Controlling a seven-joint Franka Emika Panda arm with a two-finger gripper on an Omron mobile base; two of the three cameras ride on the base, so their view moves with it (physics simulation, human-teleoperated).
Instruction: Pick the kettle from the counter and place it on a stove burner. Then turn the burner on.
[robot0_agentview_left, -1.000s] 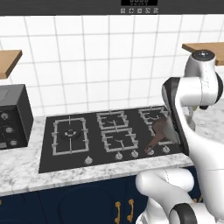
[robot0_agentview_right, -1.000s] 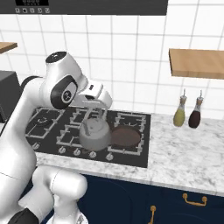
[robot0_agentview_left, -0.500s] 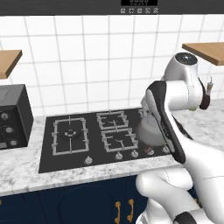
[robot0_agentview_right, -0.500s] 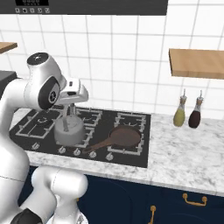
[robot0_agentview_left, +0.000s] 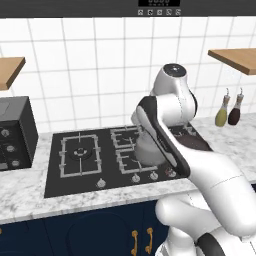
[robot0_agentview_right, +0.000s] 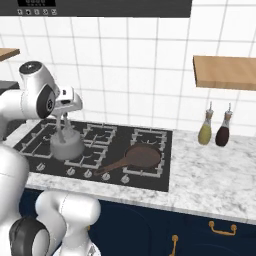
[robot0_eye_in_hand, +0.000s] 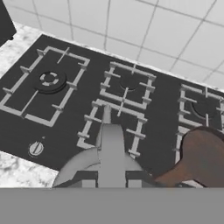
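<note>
The end effector (robot0_agentview_right: 64, 119) is clamped narrow on the broad, flat handle of the kettle (robot0_agentview_right: 66, 145), gripping from above so the grey body hangs straight below it and stays level during the carry. In the hand view the kettle (robot0_eye_in_hand: 107, 164) sits right under the camera, its spout pointing toward the back of the stove (robot0_eye_in_hand: 87, 105), which suits a straight lowering. In the right base view it hangs low over the grates left of the stove's middle, near the front edge with the row of knobs (robot0_agentview_right: 88, 173); whether its base already touches a grate cannot be told. The big burner (robot0_agentview_left: 80, 153), the wide square grate at the left end of the stove, lies just beyond the kettle and is bare, so I judge the carry is not finished and the knob has not yet been turned.

The brown pan (robot0_agentview_right: 137, 158) rests on the right part of the stove with its handle angled toward the front edge, well apart from the kettle. Two bottles (robot0_agentview_right: 214, 129) stand at the back of the desk (robot0_agentview_right: 210, 172) to the right.

Compared with half a second ago, the arm has swung further left and carried the kettle with it, from the centre burners toward the large one; a second ago the kettle was just beside the pan. The grip has not changed.
</note>
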